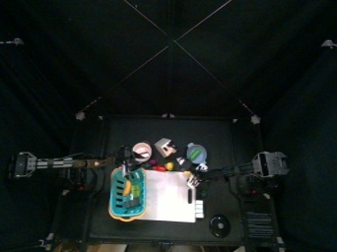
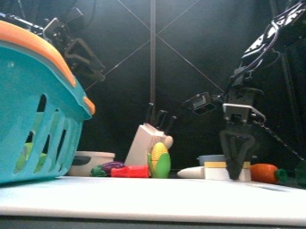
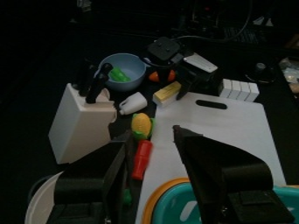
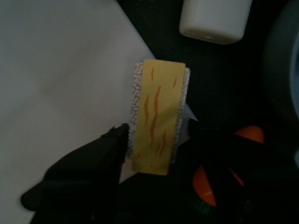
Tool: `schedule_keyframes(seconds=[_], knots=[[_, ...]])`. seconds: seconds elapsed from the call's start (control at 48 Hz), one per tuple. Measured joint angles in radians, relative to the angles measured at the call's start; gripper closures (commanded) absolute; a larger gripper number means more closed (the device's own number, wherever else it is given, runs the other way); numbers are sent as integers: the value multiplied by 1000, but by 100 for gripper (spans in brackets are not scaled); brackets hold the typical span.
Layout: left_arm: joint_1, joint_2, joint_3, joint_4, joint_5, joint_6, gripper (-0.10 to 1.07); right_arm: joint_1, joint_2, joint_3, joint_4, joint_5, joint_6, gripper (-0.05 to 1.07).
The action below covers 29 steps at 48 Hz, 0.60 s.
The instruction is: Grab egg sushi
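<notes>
The egg sushi, a yellow slab on white rice, lies at the edge of the white cutting board. My right gripper is down over it, with one jaw close on each side, open. In the front view the right gripper hangs straight down onto the sushi. The sushi also shows in the left wrist view. My left gripper is open and empty, held above the basket at the table's left.
A teal basket with an orange rim stands front left. A white knife block, corn, a red pepper and a blue bowl stand behind the board. An orange item lies right of the sushi.
</notes>
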<state>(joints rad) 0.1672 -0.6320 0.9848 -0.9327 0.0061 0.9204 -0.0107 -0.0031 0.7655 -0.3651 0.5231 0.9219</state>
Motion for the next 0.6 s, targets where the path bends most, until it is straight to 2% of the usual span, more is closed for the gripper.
schedule_keyframes(seconds=[0.125, 0.396, 0.604], knots=[[-2, 0, 0, 2, -8, 0, 17, 5, -12, -15, -2, 32, -2, 44], [-5, 0, 0, 2, -18, 0, 17, 38, -117, -44, -18, 72, -2, 45], [-15, 15, -3, 2, -25, 2, 16, 58, -163, -54, -40, 72, -3, 45]])
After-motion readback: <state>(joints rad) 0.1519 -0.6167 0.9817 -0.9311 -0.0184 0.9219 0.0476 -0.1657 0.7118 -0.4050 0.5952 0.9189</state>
